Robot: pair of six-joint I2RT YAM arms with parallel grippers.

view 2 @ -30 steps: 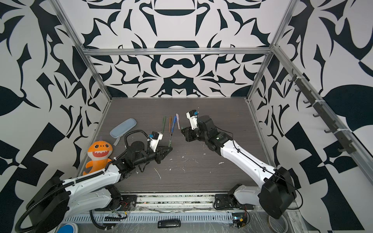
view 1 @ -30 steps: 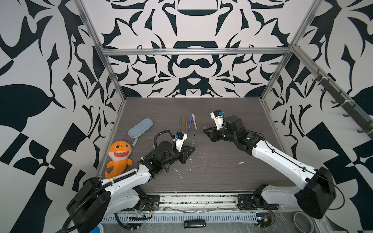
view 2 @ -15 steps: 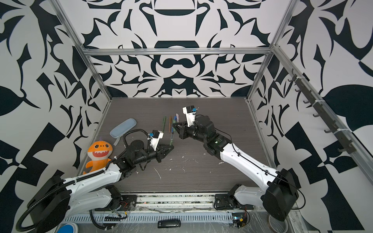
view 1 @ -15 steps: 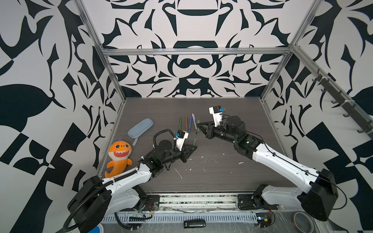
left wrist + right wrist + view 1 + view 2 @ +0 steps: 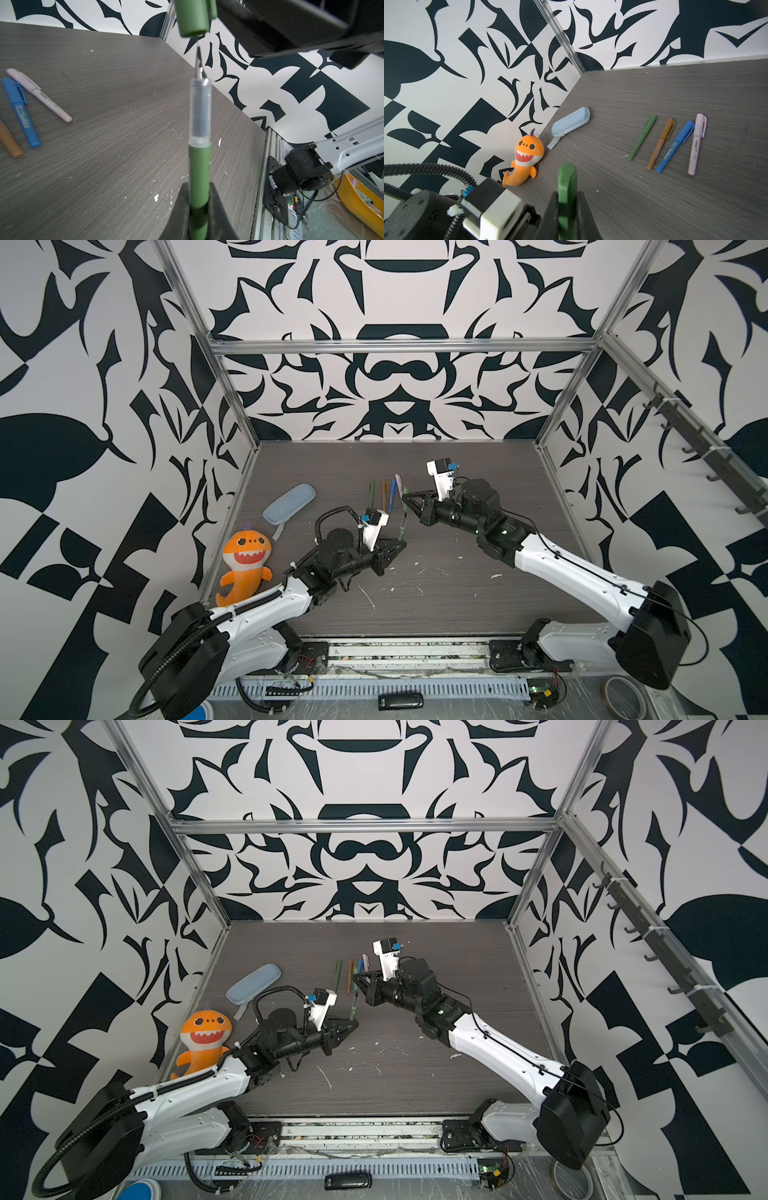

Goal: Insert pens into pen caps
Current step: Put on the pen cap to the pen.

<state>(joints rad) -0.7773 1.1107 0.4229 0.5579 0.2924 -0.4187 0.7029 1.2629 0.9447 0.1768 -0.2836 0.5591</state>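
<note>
My left gripper (image 5: 199, 187) is shut on an uncapped green pen (image 5: 199, 166), whose clear neck and dark tip point away from it. Just beyond the tip hangs a green pen cap (image 5: 194, 18), open end facing the tip with a small gap between. My right gripper (image 5: 568, 195) is shut on this cap (image 5: 566, 176). In both top views the two grippers (image 5: 399, 545) (image 5: 405, 497) meet over the middle of the table. A green (image 5: 642, 137), an orange-brown (image 5: 661, 143), a blue (image 5: 675, 145) and a pale pink pen (image 5: 696, 143) lie capped in a row behind them.
A pale blue pencil case (image 5: 289, 504) lies at the left of the table, and an orange shark plush (image 5: 245, 564) leans at the left wall. Small white flecks (image 5: 368, 597) dot the dark wood-grain table (image 5: 478, 614). Patterned walls close three sides.
My right gripper has swung left with the green cap until it hangs just over the pen tip. My left gripper has tilted the green pen up slightly toward it.
</note>
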